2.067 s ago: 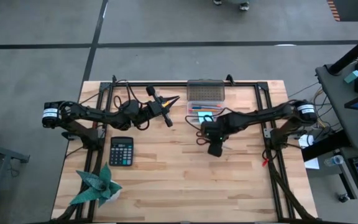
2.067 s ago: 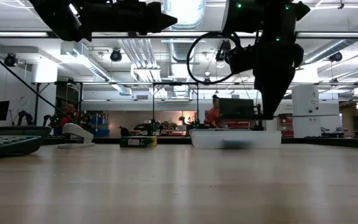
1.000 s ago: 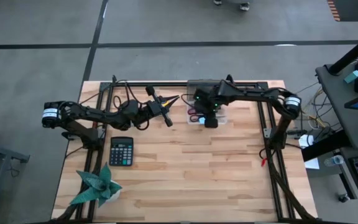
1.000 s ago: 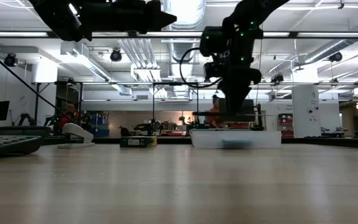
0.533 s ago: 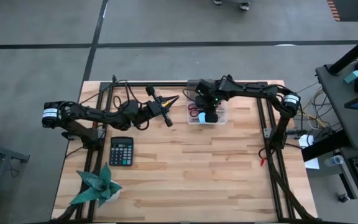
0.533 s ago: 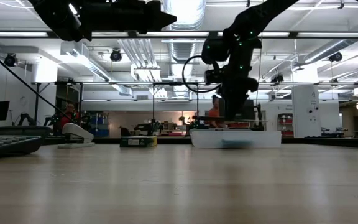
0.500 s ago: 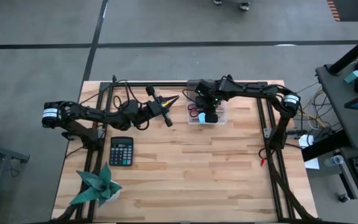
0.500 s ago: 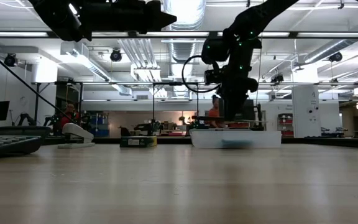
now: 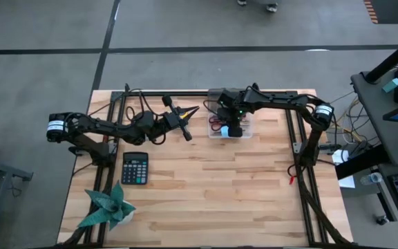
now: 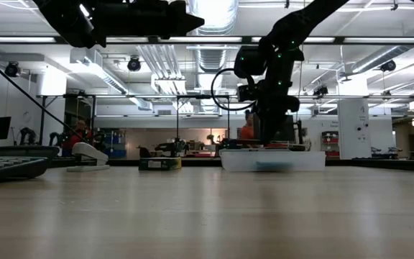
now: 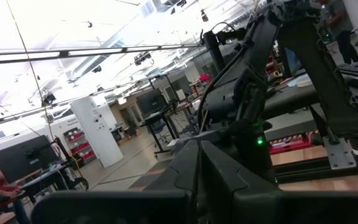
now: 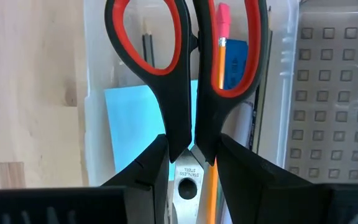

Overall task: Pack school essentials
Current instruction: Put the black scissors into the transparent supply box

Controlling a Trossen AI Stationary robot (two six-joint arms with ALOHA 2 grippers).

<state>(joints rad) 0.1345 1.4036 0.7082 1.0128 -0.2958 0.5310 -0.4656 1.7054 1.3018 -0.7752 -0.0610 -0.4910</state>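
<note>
One scissors, one note pad, one calculator, one paper plant.

The only legible text is "STAINLESS STEEL", stamped in small letters on the metal blade of the red-handled scissors, just above their pivot screw. The calculator's key markings are too small to read.

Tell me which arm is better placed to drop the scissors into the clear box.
Right: its gripper grips the scissors directly above the box. The left gripper hangs beside it, holding nothing.
</note>
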